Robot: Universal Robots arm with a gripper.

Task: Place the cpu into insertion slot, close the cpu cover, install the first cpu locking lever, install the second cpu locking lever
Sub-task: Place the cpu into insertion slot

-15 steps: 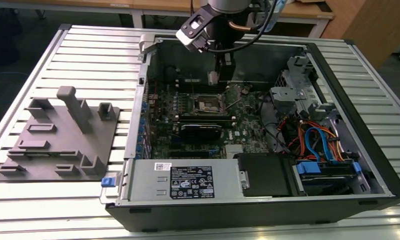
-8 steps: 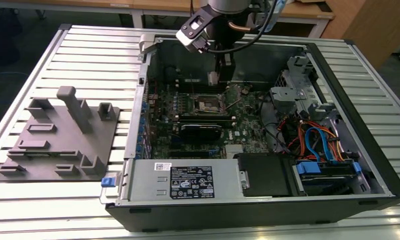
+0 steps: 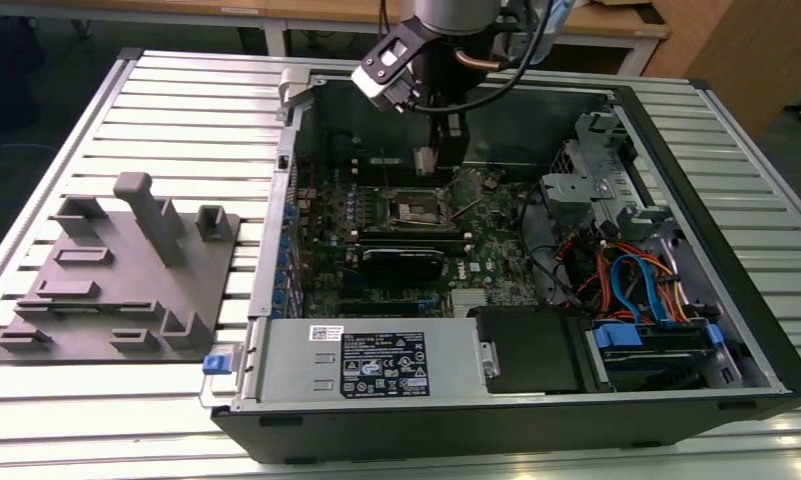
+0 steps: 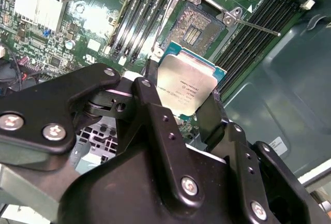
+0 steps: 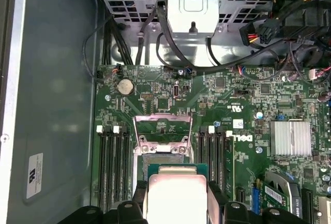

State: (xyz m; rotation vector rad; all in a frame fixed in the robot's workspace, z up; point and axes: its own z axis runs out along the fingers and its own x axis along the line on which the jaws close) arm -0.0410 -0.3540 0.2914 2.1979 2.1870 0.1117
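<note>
**Cpu gripped above the open slot, not yet seated**

At the exterior view's left a grey fixture (image 3: pixel 120 270) lies on the desk (image 3: pixel 53 420). To its right, inside the open case (image 3: pixel 507 435), the gripper (image 4: pixel 178 96) is closed on the cpu (image 4: pixel 189 84), pinching two opposite edges with the metal top facing the second wrist camera. The slot (image 4: pixel 198 26) lies bare on the board just ahead of the chip. The two are apart, and their sides look roughly parallel. The cover (image 5: pixel 163 124) stands swung up at the slot's far side, well clear of the chip.

Silver-topped cpu (image 4: pixel 186 87) above open, empty insertion slot (image 4: pixel 195 26)
</note>
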